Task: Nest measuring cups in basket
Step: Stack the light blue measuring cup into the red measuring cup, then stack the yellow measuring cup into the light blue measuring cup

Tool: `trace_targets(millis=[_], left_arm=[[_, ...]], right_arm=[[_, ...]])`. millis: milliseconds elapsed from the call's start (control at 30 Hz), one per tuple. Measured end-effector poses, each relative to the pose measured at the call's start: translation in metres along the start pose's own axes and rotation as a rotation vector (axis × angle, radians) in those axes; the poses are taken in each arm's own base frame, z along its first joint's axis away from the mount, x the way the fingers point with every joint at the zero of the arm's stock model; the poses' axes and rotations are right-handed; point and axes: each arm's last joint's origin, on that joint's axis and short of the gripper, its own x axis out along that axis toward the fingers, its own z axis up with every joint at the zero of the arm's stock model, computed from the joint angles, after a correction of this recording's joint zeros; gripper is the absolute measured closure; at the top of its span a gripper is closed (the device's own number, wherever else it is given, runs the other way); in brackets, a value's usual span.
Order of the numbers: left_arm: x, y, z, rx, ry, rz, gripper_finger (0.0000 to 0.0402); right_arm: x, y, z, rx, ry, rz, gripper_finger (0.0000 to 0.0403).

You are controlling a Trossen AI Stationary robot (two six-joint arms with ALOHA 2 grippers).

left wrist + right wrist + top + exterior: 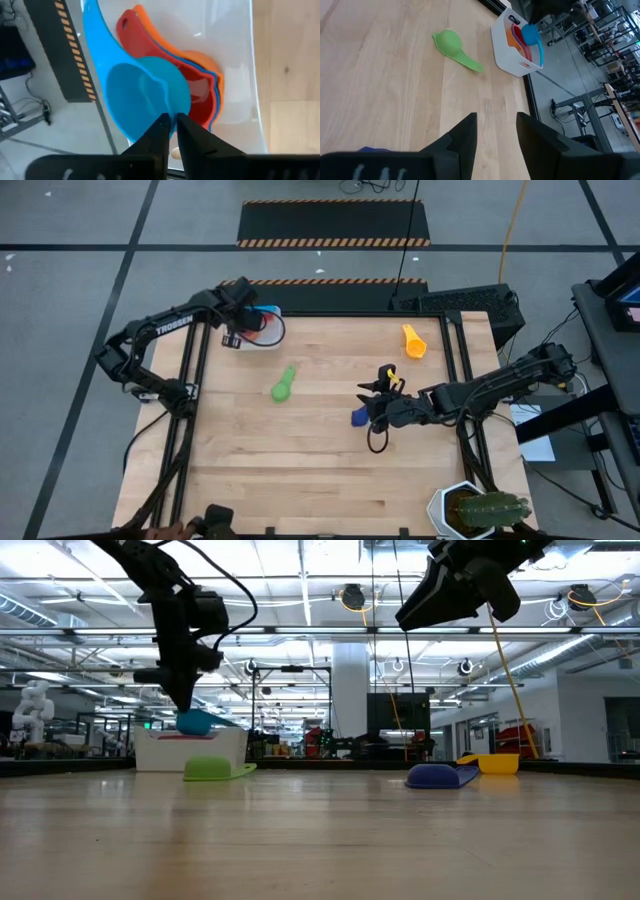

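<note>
The white basket (pixel 272 330) stands at the table's far left edge with red (pixel 200 100), orange (pixel 205 60) and blue cups nested in it. My left gripper (pixel 172 122) is over the basket, shut on a light blue cup (pixel 140 90). A green cup (pixel 283 385) lies bowl down on the table's middle left. A yellow cup (pixel 413 342) lies at the far right. A navy cup (pixel 360 417) lies near the middle. My right gripper (pixel 495 127) hovers open, high above the table by the navy cup, with nothing between its fingers. My left gripper pinches the light blue cup's bowl rim (pixel 170 112), on the side away from the handle, with one finger inside the bowl and one outside. The fingers come from above, slanting down. The cup hangs tilted over the nested cups; whether it touches them I cannot tell.
A white hexagonal cactus pot (pixel 478 510) stands at the near right corner. Black rails run along the table's left and right edges. Bare wood lies between the green cup and the table's near edge.
</note>
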Motion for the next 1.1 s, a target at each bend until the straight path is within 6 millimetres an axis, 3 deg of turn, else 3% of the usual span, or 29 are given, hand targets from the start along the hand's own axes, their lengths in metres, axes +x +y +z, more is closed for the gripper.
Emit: trace_targets(millis=[200, 467, 667, 867, 1100], left_arm=[[0.001, -0.003, 0.001, 0.000, -0.001, -0.045, 0.0366], [0.018, -0.004, 0.004, -0.020, 0.053, -0.093, 0.0364], [0.021, -0.004, 0.008, -0.084, 0.094, -0.064, 0.0328], [-0.008, -0.001, 0.024, -0.196, 0.114, 0.030, 0.0304], [-0.047, -0.024, 0.054, -0.364, -0.040, 0.043, 0.0320]], right_arm=[[0.000, 0.000, 0.000, -0.008, 0.000, 0.000, 0.0273], [-0.001, 0.001, 0.000, -0.013, -0.003, 0.003, 0.0273], [-0.002, 0.003, 0.001, -0.025, -0.008, 0.008, 0.0273], [-0.002, 0.002, 0.001, -0.018, -0.008, 0.006, 0.0273], [-0.002, 0.002, 0.001, 0.031, -0.007, 0.004, 0.0273]])
